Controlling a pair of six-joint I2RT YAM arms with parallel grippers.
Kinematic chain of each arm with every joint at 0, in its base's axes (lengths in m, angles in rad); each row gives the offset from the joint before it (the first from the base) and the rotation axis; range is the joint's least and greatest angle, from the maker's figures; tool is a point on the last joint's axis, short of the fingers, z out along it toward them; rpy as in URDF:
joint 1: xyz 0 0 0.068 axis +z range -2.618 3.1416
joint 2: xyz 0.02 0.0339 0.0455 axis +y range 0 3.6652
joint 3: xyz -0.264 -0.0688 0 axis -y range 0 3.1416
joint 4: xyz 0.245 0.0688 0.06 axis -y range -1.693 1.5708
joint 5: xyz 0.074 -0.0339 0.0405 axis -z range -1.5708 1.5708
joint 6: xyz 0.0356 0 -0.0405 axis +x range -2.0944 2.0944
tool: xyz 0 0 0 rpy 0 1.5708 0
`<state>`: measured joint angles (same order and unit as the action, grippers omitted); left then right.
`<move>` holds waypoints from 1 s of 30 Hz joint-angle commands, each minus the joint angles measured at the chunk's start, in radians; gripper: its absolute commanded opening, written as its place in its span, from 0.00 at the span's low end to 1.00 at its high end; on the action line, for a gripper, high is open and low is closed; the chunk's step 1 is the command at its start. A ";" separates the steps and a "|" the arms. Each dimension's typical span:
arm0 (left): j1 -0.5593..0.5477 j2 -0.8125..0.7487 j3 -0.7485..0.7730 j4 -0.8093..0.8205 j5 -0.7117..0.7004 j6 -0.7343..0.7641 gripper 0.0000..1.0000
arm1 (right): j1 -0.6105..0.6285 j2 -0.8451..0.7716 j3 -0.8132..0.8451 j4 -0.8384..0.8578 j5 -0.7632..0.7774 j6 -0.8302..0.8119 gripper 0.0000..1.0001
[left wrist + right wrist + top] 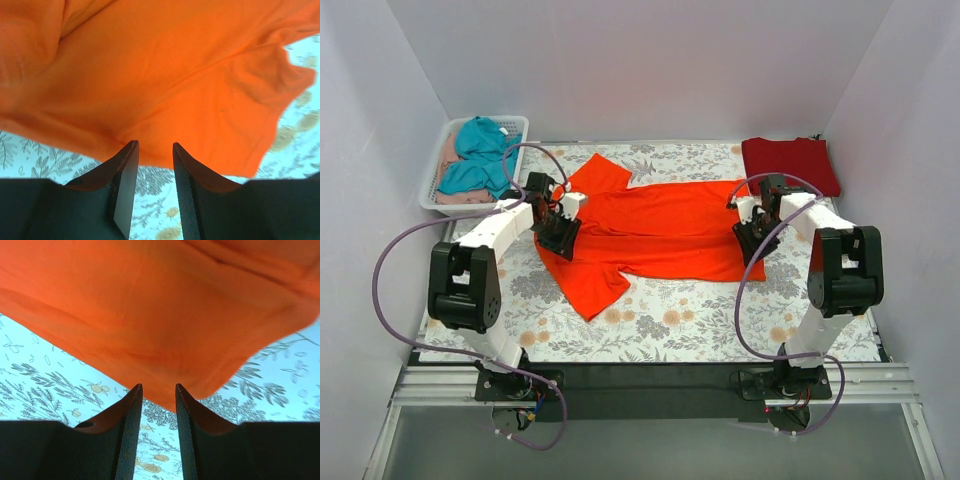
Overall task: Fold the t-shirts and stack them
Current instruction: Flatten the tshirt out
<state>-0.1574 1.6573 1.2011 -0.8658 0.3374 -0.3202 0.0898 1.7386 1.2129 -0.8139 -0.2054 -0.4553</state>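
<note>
- Both my grippers, left (155,146) and right (157,386), narrowly spread; cloth edge at the tips, not clamped
- orange shirt (660,228) spread mid-table (670,335); crimson shirt (790,163) folded, far right
- cotton light, limp, slumps; I'd pinch near edge at both ends, lift evenly

orange-red t-shirt (660,230): soft matt cloth, lightly creased | crimson t-shirt (790,165), upper right: matt cloth | table cover (670,325): matt floral print, smooth | basket (432,185), upper left: white plastic lattice | left gripper (155,147), right gripper (157,389): black, matt, finely ribbed inner faces | cables (390,250): smooth purple sheath
</note>
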 commanded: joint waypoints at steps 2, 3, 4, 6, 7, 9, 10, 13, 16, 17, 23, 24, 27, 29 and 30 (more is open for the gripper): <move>-0.034 0.041 -0.062 0.082 -0.110 0.082 0.31 | 0.010 0.041 -0.048 0.024 0.029 -0.031 0.39; -0.063 0.039 -0.086 0.096 -0.167 0.102 0.31 | 0.011 0.045 -0.061 0.031 0.038 -0.037 0.39; -0.074 0.036 -0.119 0.106 -0.190 0.125 0.30 | 0.017 0.052 -0.087 0.039 0.061 -0.045 0.38; -0.091 0.024 -0.193 0.107 -0.216 0.167 0.27 | 0.024 0.062 -0.111 0.045 0.080 -0.066 0.38; -0.094 0.016 -0.208 0.094 -0.218 0.177 0.26 | 0.030 0.061 -0.140 0.047 0.096 -0.074 0.37; -0.102 -0.019 -0.260 0.047 -0.216 0.202 0.24 | 0.034 0.030 -0.174 0.042 0.116 -0.098 0.37; -0.106 -0.036 -0.276 0.027 -0.207 0.211 0.23 | 0.037 0.013 -0.193 0.039 0.130 -0.108 0.37; -0.132 -0.140 -0.353 -0.064 -0.201 0.256 0.23 | 0.053 -0.086 -0.291 -0.017 0.138 -0.155 0.37; -0.168 -0.272 -0.380 -0.192 -0.160 0.294 0.23 | 0.064 -0.265 -0.377 -0.122 0.112 -0.230 0.37; -0.169 -0.296 -0.373 -0.222 -0.128 0.299 0.23 | 0.064 -0.299 -0.375 -0.145 0.104 -0.244 0.38; -0.160 -0.286 -0.143 -0.287 -0.009 0.225 0.23 | 0.064 -0.308 -0.150 -0.214 -0.008 -0.206 0.46; -0.148 -0.259 -0.124 -0.259 -0.014 0.204 0.24 | 0.064 -0.272 -0.100 -0.209 -0.017 -0.186 0.46; -0.099 -0.150 -0.087 -0.136 -0.043 0.126 0.23 | 0.064 -0.151 -0.061 -0.157 -0.026 -0.140 0.43; -0.080 -0.098 -0.093 -0.052 -0.075 0.098 0.23 | 0.067 -0.108 -0.067 -0.096 -0.009 -0.128 0.42; -0.068 -0.085 -0.097 -0.029 -0.086 0.098 0.23 | 0.067 -0.091 -0.069 -0.082 0.004 -0.125 0.41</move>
<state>-0.2600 1.5288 1.1057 -1.0100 0.2817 -0.1616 0.1520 1.5944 1.1484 -0.9302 -0.1940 -0.6151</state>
